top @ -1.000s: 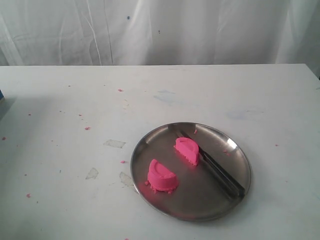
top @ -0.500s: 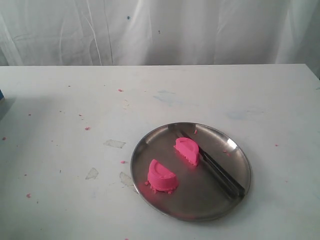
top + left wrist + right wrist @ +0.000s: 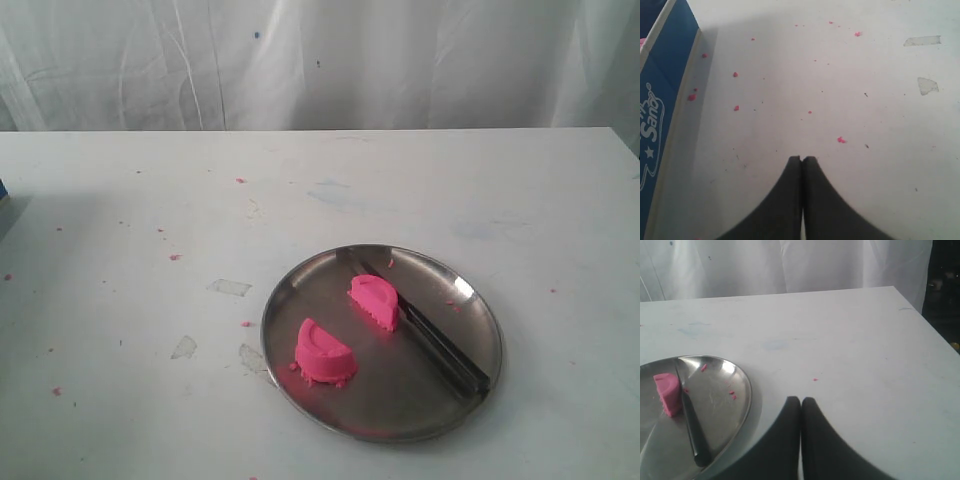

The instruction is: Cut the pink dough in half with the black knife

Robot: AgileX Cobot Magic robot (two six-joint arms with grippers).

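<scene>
Exterior view shows the pink dough already in two half-round pieces on the steel plate (image 3: 290, 300): one half (image 3: 323, 352) sits near the plate's front-left rim, the other half (image 3: 374, 299) lies further back, touching or just beside the black knife (image 3: 425, 334), which rests diagonally across the plate with its handle toward the front-right rim. The cut looks complete, so the step in hand seems to be parking the arms clear.

Neither arm shows in the exterior view. The left end effector (image 3: 802, 159) has its fingers pressed together, holding nothing, above bare table (image 3: 840, 90) beside a blue box (image 3: 662, 95). The right end effector (image 3: 800, 400) is likewise closed and empty, near the plate's rim.

To finish well, keep both arms away from the plate so neither half is nudged or the knife knocked off the rim.
</scene>
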